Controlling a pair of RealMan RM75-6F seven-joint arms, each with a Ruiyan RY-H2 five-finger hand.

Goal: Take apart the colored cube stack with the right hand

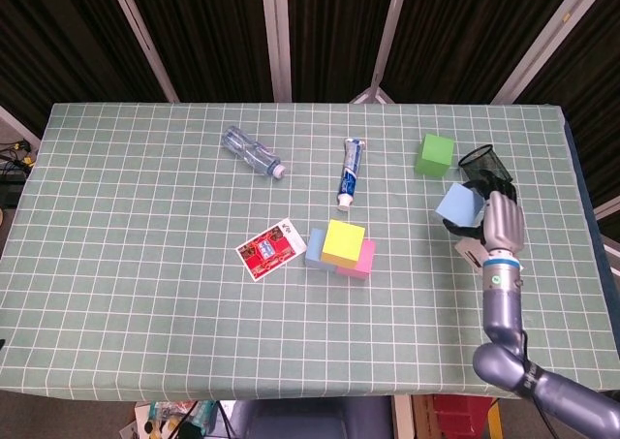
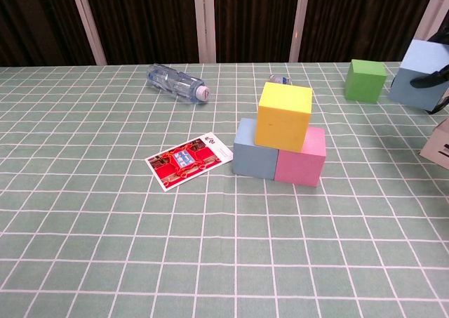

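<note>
Cubes still stacked sit near the middle of the counter [image 1: 116,294]: a yellow cube [image 1: 344,242] rests on a blue cube [image 1: 316,248] and a pink cube [image 1: 360,261], with bare cloth in front and a red card [image 1: 267,248] just beside them on the left. The right robot hand [image 1: 494,224] holds a light blue cube [image 1: 458,205] near the counter's right edge, by a black mesh cup [image 1: 477,158], and a green cube [image 1: 436,155] sits alone toward the back with room around it. In the chest view the hand is cut off at the picture's edge, a white box [image 2: 440,143] shows only partly, and the left robot hand is not seen.
</note>
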